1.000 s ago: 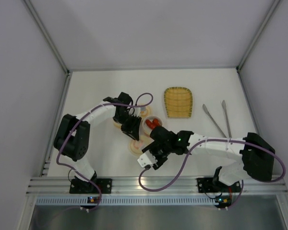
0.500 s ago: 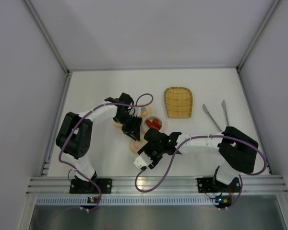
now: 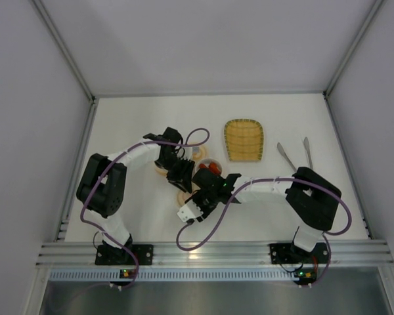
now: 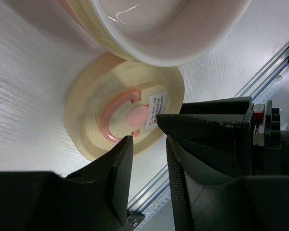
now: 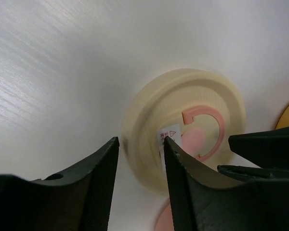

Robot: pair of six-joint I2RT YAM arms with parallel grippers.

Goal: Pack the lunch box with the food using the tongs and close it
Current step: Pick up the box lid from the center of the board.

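Lunch box lid (image 5: 202,91): light, stiff, slick plastic, likely. Best pinched at rim just ahead of right gripper (image 5: 140,142), jaws apart astride it. Left gripper (image 4: 149,139) apart too, empty.

A woven yellow tray (image 3: 243,140) lies toward the far side of the white table (image 3: 131,131). Slim silver metal tongs (image 3: 287,157) lie just to its right. Nearer, red food pieces (image 3: 211,168) sit in a small round cream bowl (image 3: 210,160). The left gripper (image 3: 182,184) and the right gripper (image 3: 194,197) meet above a round cream lid (image 3: 182,199).
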